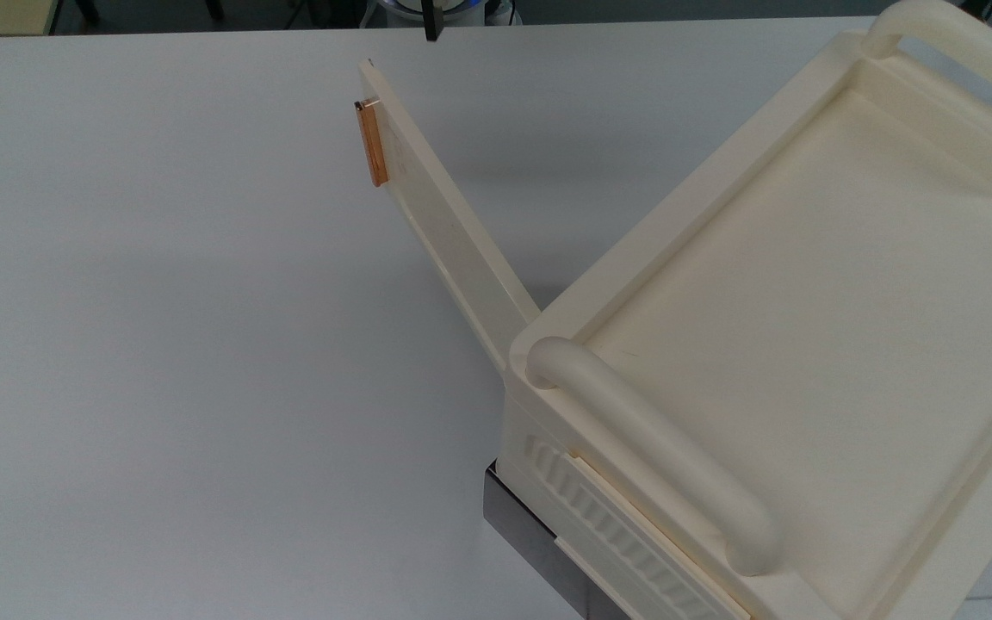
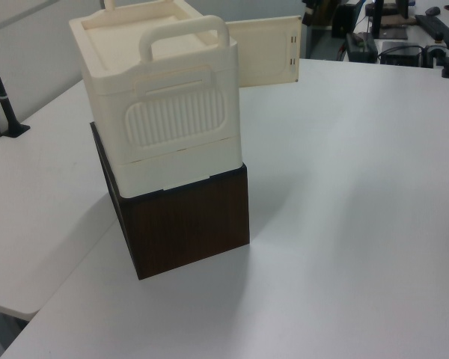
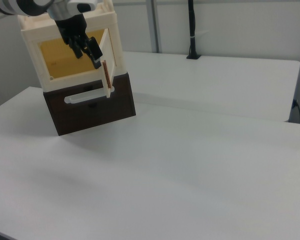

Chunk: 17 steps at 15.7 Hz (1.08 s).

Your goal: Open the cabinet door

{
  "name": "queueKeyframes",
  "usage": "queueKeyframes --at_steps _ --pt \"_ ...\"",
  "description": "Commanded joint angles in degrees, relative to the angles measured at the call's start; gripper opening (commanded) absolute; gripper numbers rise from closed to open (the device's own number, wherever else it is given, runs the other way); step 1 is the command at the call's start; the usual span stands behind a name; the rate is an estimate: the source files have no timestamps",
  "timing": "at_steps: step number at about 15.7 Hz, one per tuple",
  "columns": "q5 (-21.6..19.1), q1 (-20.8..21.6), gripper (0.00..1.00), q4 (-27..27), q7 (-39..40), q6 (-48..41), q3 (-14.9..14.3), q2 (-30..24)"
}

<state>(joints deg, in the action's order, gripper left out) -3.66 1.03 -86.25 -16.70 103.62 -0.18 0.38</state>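
The gripper [image 3: 85, 47] hangs in front of the open cabinet [image 3: 72, 40] in the right view, black fingers [image 3: 95, 54] pointing down and toward the right view's right, their tips just beside the free edge of the cabinet door [image 3: 110, 60]. Whether they touch the door cannot be told, and how far apart the fingers stand cannot be told either. The wrist above it is white with black bands and comes in from the right view's upper left corner. In the top view a single dark tip of the gripper [image 1: 432, 21] shows at the upper edge, just beyond the far end of the cabinet door [image 1: 444, 215].

There is one cabinet door, and it stands swung well out from the cabinet [image 1: 806, 344], hinged at the corner near the closer bar handle [image 1: 660, 448]. One copper-orange strip [image 1: 370, 145] sits at its free end. In the left view the cabinet door [image 2: 266, 52] juts out behind the cabinet [image 2: 161, 97] toward the left view's right.

The cabinet has two thick rounded bar handles, the second [image 1: 961, 43] at the far side of the recessed top. One ribbed side panel [image 2: 179, 116] faces the left view. The cabinet sits on one dark brown base [image 2: 187, 221], which stands on the white desk [image 2: 344, 224]. The open front shows a yellowish interior [image 3: 65, 55].
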Motion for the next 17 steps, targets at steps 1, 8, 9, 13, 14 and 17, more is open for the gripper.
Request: queueKeyframes --at_steps 1,8,9,13,14,17 --pt "1.19 0.38 1.00 -0.33 -5.70 3.52 0.71 1.63" --pt "4.18 -1.55 1.00 -0.33 -8.44 4.31 0.36 3.48" --pt "4.18 -2.34 1.00 -0.33 -8.35 4.31 0.27 3.49" --pt "4.53 -5.50 1.00 -0.33 -8.26 6.69 -0.08 3.49" --pt "4.53 -6.03 1.00 -0.33 -8.08 6.69 -0.08 3.49" --pt "4.45 -6.57 1.00 -0.33 -4.32 6.08 -0.08 2.87"
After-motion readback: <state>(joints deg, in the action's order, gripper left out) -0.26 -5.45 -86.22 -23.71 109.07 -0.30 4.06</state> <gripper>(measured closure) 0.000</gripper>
